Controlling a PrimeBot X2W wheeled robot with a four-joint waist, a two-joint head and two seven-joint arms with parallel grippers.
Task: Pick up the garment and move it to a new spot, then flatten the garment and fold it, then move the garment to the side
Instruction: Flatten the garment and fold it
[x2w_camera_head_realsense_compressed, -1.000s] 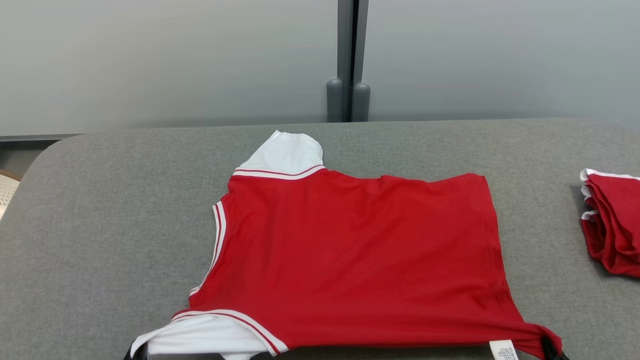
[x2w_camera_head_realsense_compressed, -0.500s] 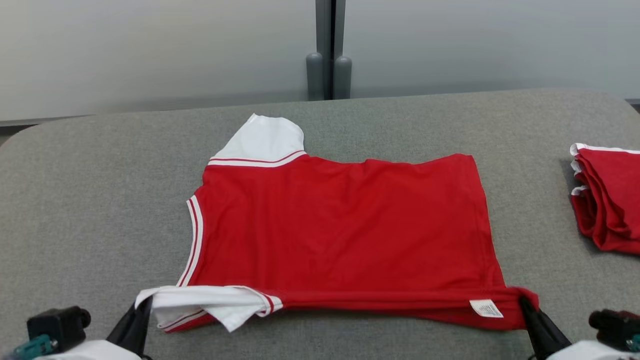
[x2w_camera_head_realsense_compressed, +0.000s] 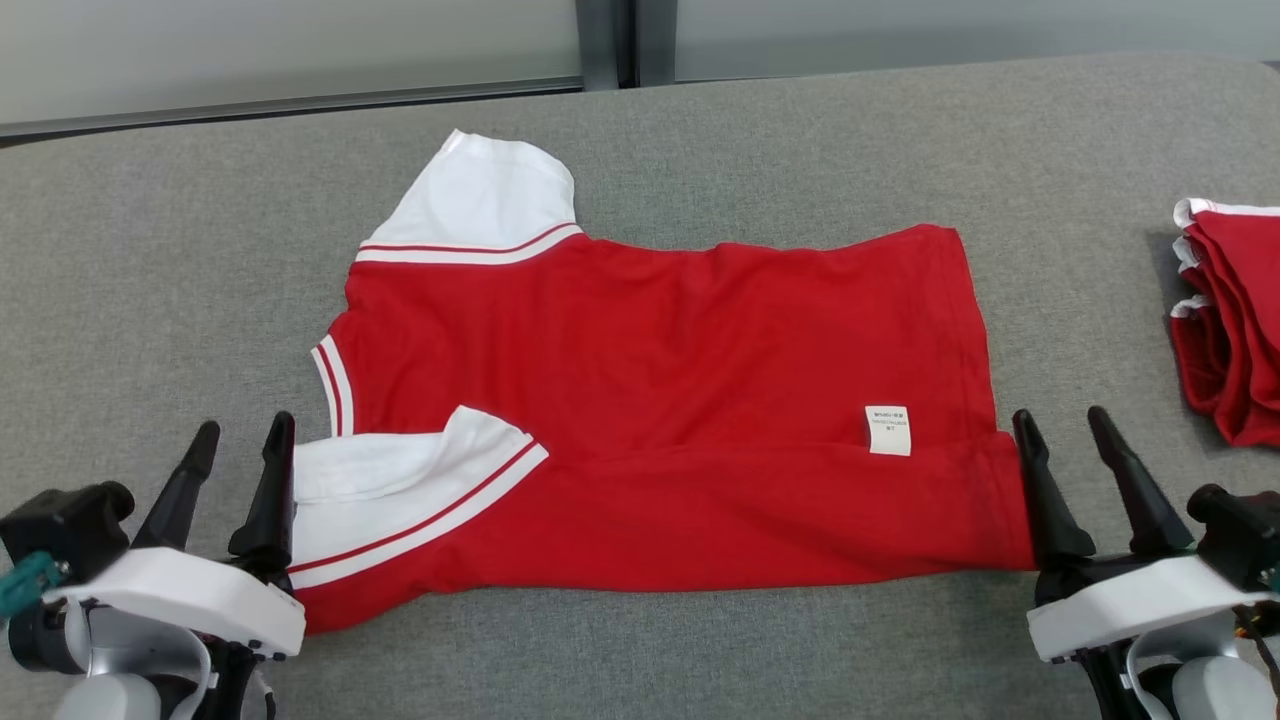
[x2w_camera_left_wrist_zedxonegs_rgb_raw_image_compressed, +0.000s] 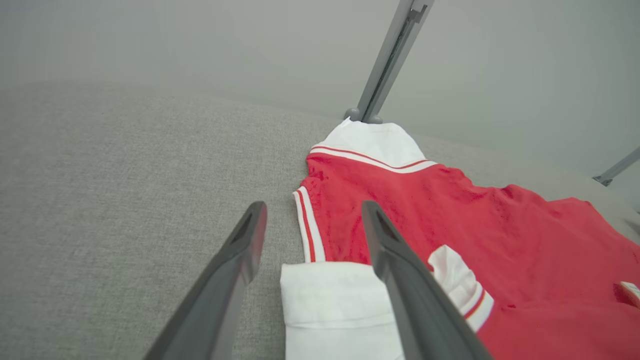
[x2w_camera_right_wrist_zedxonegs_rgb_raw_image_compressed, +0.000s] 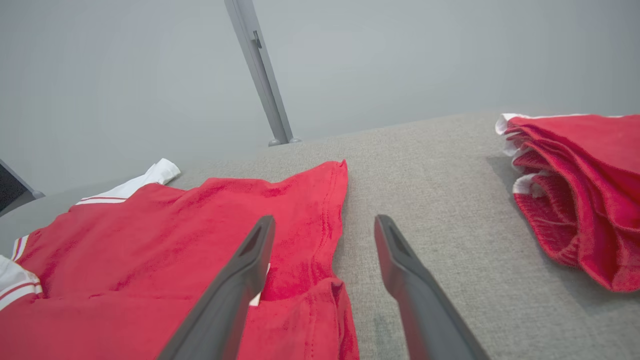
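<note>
You're looking at a grey padded surface (x2w_camera_head_realsense_compressed: 150, 250) running up to a pale wall (x2w_camera_head_realsense_compressed: 300, 40) with a grey post (x2w_camera_head_realsense_compressed: 605, 40). A folded red pile (x2w_camera_head_realsense_compressed: 1235, 330) is sitting far right, well apart. The red garment (x2w_camera_head_realsense_compressed: 700, 400) is lying mid-surface, long axis running left to right, white sleeves at its left end, near edge folded over. The left gripper (x2w_camera_head_realsense_compressed: 245, 425) and right gripper (x2w_camera_head_realsense_compressed: 1058, 415) are standing wide open at its two ends, gripping nothing.

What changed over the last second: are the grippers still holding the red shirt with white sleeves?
Both let go. The left gripper and right gripper, shut on the near corners of the red-and-white shirt a second ago, folded that edge over the body and now stand open. Its white label faces up. The far white sleeve and the folded red pile on the grey padded table stayed put; the camera tilted down.
</note>
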